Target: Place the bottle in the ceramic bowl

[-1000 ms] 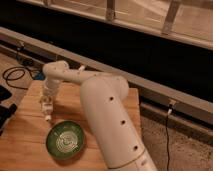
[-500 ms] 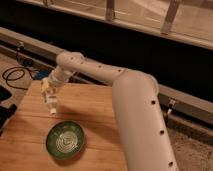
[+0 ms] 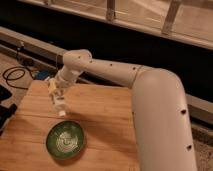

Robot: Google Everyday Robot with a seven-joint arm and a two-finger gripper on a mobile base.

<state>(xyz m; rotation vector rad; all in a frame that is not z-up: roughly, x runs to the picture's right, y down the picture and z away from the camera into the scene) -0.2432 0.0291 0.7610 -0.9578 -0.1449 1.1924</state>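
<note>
A small clear bottle [image 3: 59,103] hangs cap-down from my gripper [image 3: 55,94], which is shut on the bottle's upper part, above the wooden table [image 3: 100,120]. The green ceramic bowl [image 3: 65,140] with pale rings at its centre sits on the table near the front left, below and slightly right of the bottle. The bottle is outside the bowl, a short way behind its rim. My white arm reaches in from the lower right and bends over the table's back.
A black cable [image 3: 15,75] loops on the floor at the left. A dark ledge and wall [image 3: 125,40] run behind the table. A dark object [image 3: 4,107] lies past the table's left edge.
The arm has swung so the gripper and bottle sit a bit farther right and nearer the bowl. The bowl has not moved on the table.
</note>
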